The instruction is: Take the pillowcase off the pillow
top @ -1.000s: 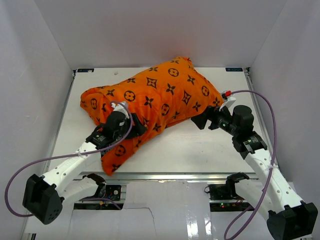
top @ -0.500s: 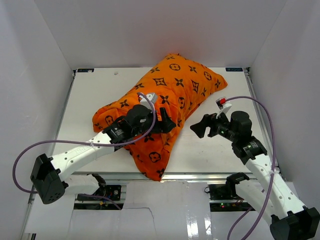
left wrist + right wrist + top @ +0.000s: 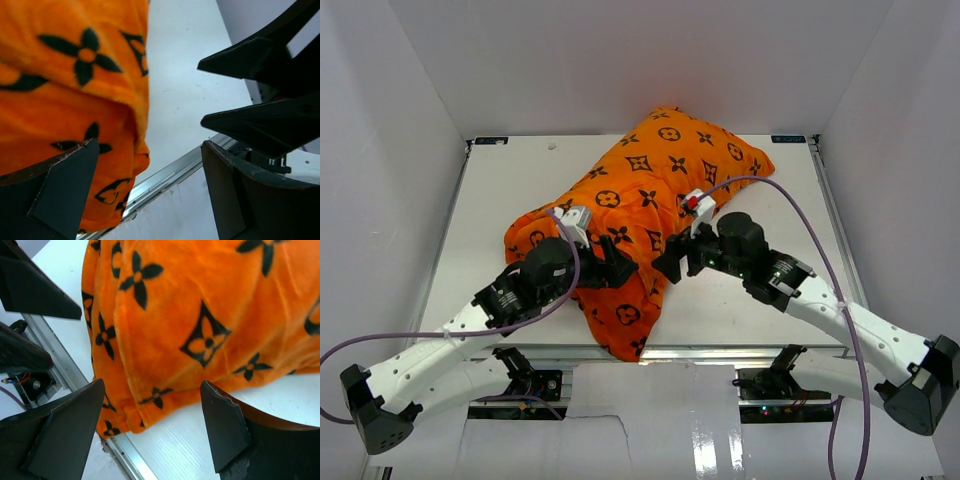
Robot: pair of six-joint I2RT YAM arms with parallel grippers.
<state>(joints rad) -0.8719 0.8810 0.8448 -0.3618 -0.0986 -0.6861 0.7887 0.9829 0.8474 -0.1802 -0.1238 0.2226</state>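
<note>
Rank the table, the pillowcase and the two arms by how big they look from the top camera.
1. table
2. pillowcase
3. left arm and right arm: these look about alike, so I won't rank one above the other.

Left pincer [image 3: 618, 268] and right pincer [image 3: 671, 264] — both spread — over the pillowcase [image 3: 655, 185].

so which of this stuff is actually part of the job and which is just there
Part of the job: pillowcase; pillow, hidden inside it; left arm and right arm, jaws open.
Just there: table; purple cables.
</note>
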